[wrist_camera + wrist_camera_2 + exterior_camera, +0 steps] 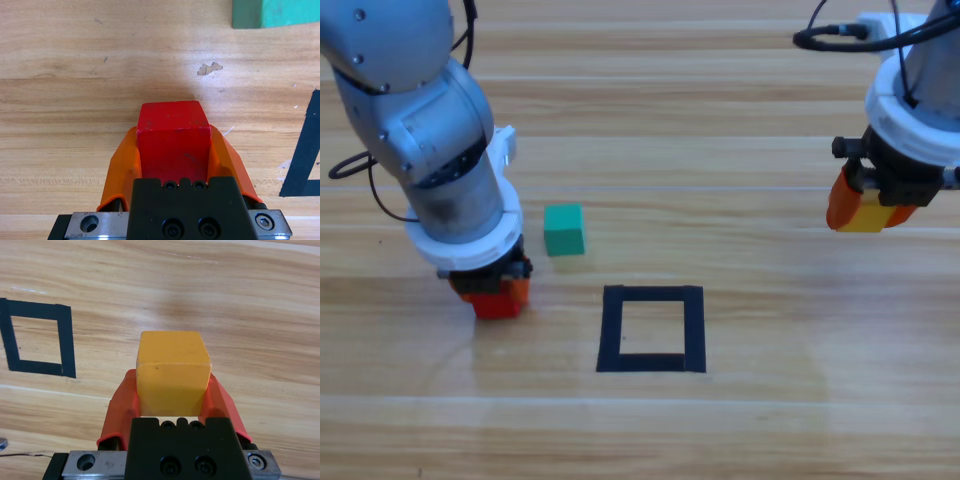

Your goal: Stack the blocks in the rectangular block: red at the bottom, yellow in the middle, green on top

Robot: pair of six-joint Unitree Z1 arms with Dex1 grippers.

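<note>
My left gripper (498,300) is shut on the red cube (172,140) low over the table, left of the black tape rectangle (652,329). The red cube (497,304) shows just under the wrist in the high view. The green cube (564,229) sits free on the wood, up and to the right of that gripper; its corner (275,12) shows at the top of the left wrist view. At the right, my right gripper (868,212) is shut on the yellow cube (172,372), held above the table. The tape rectangle (37,338) lies hollow, with nothing inside.
The wooden table (740,120) runs across all views. Black cables (840,38) hang by the right arm at the top right. One side of the tape outline (302,155) shows at the right edge of the left wrist view.
</note>
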